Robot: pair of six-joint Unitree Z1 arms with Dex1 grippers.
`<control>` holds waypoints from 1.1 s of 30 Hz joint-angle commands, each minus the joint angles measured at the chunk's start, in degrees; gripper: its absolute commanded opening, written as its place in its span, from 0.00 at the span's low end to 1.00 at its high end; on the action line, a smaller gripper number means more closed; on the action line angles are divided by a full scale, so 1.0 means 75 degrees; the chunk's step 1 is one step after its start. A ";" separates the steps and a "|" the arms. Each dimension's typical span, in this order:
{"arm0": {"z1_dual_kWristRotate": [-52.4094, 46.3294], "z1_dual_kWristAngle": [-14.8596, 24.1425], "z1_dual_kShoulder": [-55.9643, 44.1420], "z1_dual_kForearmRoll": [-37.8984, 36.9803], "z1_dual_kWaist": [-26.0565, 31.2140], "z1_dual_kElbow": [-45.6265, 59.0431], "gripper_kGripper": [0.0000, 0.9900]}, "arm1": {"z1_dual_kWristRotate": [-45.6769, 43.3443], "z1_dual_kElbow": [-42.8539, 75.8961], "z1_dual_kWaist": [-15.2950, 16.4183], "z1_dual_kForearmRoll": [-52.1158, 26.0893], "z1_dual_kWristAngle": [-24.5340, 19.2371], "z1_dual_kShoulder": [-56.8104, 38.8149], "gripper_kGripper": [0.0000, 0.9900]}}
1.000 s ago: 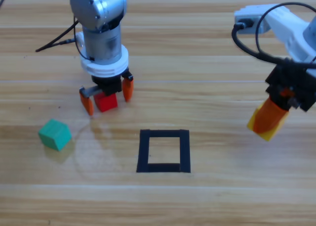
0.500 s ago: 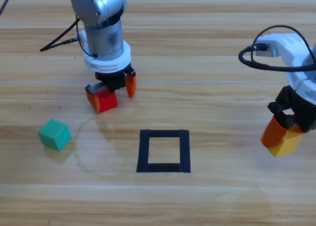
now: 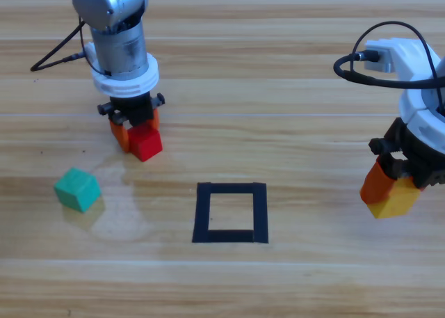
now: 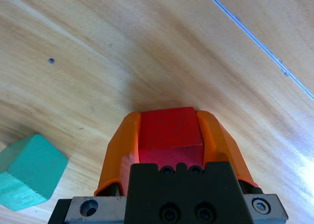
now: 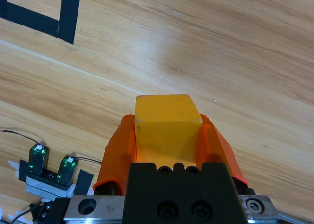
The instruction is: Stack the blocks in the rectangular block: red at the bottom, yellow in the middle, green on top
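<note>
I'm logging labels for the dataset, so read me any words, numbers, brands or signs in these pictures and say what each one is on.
None: no readable text in any view.
The red cube in the left pincer, the yellow cube in the right pincer and the green cube have plain faces.
The tape outline is unmarked black.
The small black sensor with green lights in the right wrist view shows no legible print.

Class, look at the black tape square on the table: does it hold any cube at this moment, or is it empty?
Empty. The tape square shows only bare wood inside; the red cube and yellow cube are each clamped in a gripper, and the green cube lies far left.
</note>
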 commanded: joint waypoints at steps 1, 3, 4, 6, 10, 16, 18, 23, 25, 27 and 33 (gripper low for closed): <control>0.0234 -0.0082 -0.0225 0.0034 -0.0014 0.0293 0.28 | 0.0435 0.0054 0.0474 -0.0109 -0.0527 -0.0272 0.00; 0.0433 -0.0141 -0.0260 0.0034 -0.0132 0.0164 0.23 | 0.0517 0.0054 0.0485 -0.0109 -0.0585 -0.0272 0.00; 0.0457 -0.0176 -0.0260 0.0034 -0.0214 0.0094 0.20 | 0.0564 0.0054 0.0485 -0.0109 -0.0632 -0.0272 0.00; 0.0621 -0.0188 -0.0237 0.0045 -0.0366 -0.0070 0.17 | 0.0611 0.0054 0.0485 -0.0109 -0.0691 -0.0272 0.00; 0.0949 -0.0246 -0.0331 0.0104 -0.0565 -0.0386 0.14 | 0.0822 0.0066 0.0485 -0.0109 -0.0773 -0.0366 0.00; 0.2203 -0.0352 -0.0307 0.0690 -0.0964 -0.1511 0.03 | 0.1279 0.0125 0.0485 -0.0109 -0.1136 -0.0542 0.00; 0.2589 -0.0363 -0.0272 0.0690 -0.1116 -0.1570 0.01 | 0.1279 0.0136 0.0485 -0.0109 -0.1160 -0.0530 0.00; 0.3550 -0.0328 0.0091 0.1088 -0.1620 -0.2226 0.01 | 0.1419 0.0183 0.0485 -0.0109 -0.1277 -0.0518 0.00; 0.3855 -0.0234 0.0185 0.1170 -0.1831 -0.2191 0.01 | 0.1513 0.0183 0.0485 -0.0097 -0.1277 -0.0518 0.00; 0.4195 -0.0188 0.0337 0.1323 -0.2030 -0.2191 0.00 | 0.1560 0.0195 0.0485 -0.0086 -0.1277 -0.0518 0.00; 0.4476 -0.0141 0.0572 0.1545 -0.2475 -0.2121 0.00 | 0.1525 0.0207 0.0485 -0.0062 -0.1218 -0.0518 0.00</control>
